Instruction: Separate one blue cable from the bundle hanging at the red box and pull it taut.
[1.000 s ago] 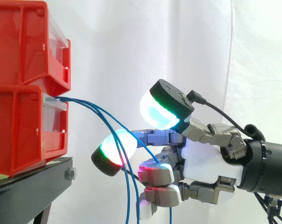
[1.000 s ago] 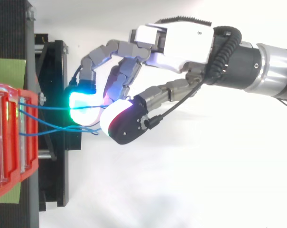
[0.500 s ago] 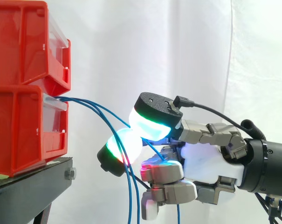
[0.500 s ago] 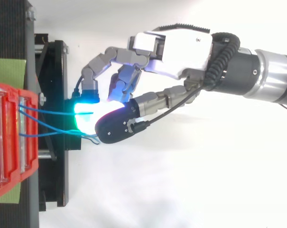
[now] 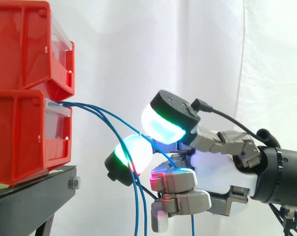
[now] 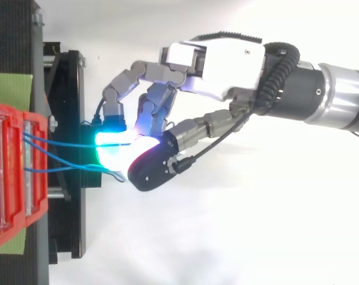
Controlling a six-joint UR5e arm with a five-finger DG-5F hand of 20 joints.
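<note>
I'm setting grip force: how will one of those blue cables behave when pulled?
Likely floppy: the blue cables droop in arcs from the red box and hang down beside the hand. Probably light, being so thin. Thin and smooth-looking, one might slip in a loose grip.

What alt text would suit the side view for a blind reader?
A robot hand reaches in from the right among thin blue cables that hang from the lower of two stacked red bins on a black stand.
</note>
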